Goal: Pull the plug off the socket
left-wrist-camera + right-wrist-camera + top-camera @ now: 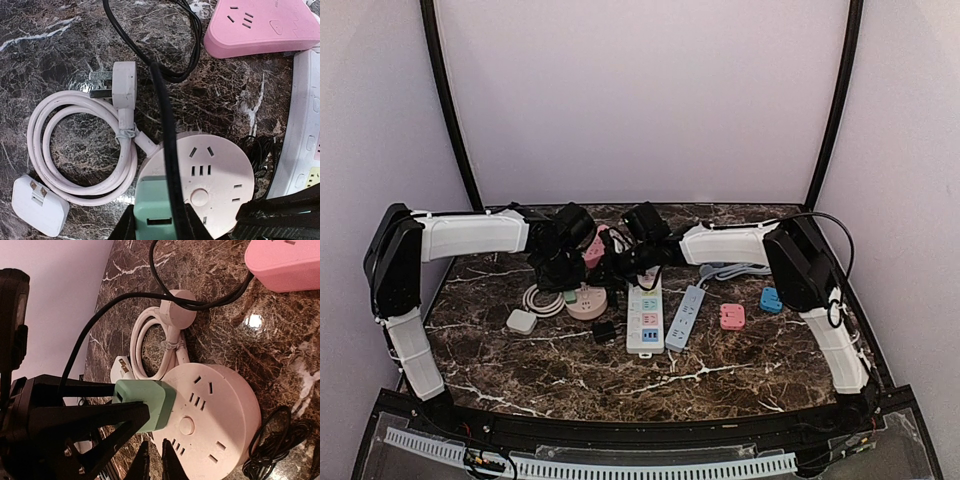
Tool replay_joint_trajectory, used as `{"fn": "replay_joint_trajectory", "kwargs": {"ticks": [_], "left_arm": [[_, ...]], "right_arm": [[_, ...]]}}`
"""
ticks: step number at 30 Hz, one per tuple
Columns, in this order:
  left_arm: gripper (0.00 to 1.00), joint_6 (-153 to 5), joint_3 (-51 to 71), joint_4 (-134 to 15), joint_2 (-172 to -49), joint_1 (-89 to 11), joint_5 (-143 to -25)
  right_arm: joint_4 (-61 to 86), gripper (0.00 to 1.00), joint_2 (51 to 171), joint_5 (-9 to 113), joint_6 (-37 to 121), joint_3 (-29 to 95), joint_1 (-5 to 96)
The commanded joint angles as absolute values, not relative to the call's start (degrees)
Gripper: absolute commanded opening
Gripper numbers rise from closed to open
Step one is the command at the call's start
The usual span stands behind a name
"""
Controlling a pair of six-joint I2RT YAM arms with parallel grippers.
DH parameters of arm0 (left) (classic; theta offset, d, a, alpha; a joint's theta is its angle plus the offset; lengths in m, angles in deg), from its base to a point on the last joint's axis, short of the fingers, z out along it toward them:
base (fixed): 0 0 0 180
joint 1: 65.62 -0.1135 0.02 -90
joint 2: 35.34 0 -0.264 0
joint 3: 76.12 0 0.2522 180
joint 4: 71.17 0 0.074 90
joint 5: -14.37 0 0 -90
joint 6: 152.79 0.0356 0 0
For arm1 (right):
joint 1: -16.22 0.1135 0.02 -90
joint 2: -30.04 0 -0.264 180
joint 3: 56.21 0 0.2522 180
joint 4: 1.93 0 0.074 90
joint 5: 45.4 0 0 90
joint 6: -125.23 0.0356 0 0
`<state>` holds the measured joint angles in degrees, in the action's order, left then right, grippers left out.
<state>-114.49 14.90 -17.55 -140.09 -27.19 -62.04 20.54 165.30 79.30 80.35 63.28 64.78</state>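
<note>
A mint-green plug (152,210) sits in the round pale-pink socket (215,175), flush against its top face near the rim. My left gripper (156,227) is shut on the plug, one black finger on each side; this also shows in the right wrist view (142,402). My right gripper (155,465) is closing and empty, its fingertips (170,465) close to the socket's (215,425) near rim beside the plug. In the top view both grippers, left (563,272) and right (620,270), meet over the socket (590,304).
The socket's coiled white cable (80,150) and a white charger (37,205) lie to its left. A black cable (167,150) crosses over the plug. A pink socket block (260,25), a white power strip (645,315), a blue-grey strip (685,317) and small adapters (732,317) lie nearby.
</note>
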Motion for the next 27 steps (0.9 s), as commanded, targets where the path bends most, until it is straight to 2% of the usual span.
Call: {"fn": "replay_joint_trajectory", "kwargs": {"ticks": [1, 9, 27], "left_arm": [[0.18, -114.9, 13.2, -17.7, -137.1, -27.2, -58.8], [0.18, -114.2, 12.0, -20.7, -136.1, -27.2, -59.0], [0.18, -112.1, 11.4, -23.0, -133.3, -27.2, -60.1]], "right_arm": [[18.5, 0.06, 168.0, 80.1, 83.3, 65.8, 66.6], [19.5, 0.00, 170.7, 80.1, 84.1, 67.5, 68.0], [27.5, 0.00, 174.2, 74.6, 84.9, 70.6, 69.0]]}}
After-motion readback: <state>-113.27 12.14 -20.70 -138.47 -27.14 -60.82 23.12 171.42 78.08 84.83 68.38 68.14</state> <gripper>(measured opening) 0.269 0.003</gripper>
